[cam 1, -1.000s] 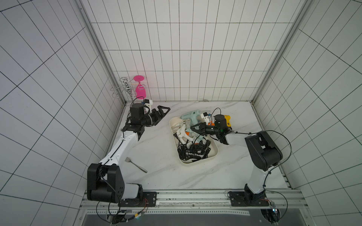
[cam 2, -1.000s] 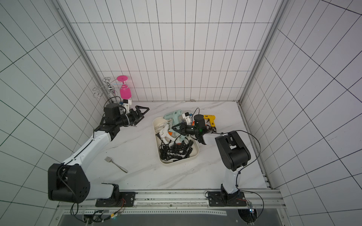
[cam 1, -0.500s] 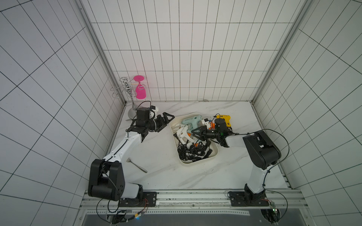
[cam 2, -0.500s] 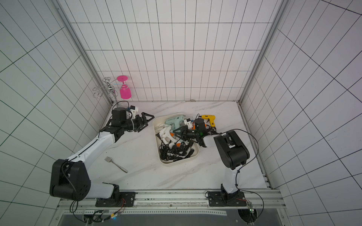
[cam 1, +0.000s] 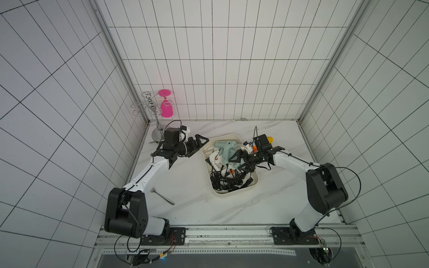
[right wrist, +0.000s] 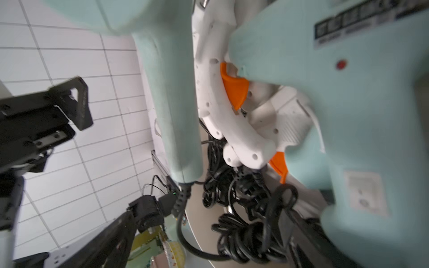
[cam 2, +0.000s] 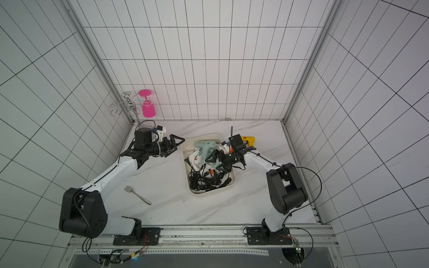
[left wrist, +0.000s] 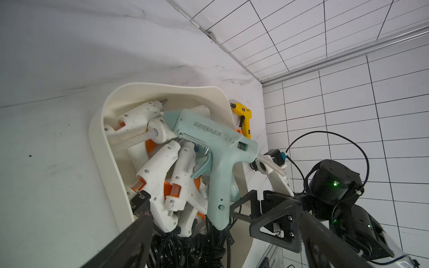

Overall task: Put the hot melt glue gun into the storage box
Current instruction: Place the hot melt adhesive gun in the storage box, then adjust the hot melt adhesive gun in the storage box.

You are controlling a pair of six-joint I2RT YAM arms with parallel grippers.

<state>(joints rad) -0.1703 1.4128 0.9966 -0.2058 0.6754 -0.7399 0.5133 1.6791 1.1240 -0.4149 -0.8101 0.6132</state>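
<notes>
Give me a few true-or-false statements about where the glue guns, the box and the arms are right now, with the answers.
1. The yellow glue gun lies inside the storage box. False: it lies on the table, outside the box.
2. A teal glue gun tops the pile in the box. True.
3. The jaws of the right gripper are shut. False: they stand open over the box.
4. A fork lies on the table. True.

Yellow glue gun (cam 1: 269, 139) mostly hidden behind right arm (cam 1: 293, 161).
</notes>
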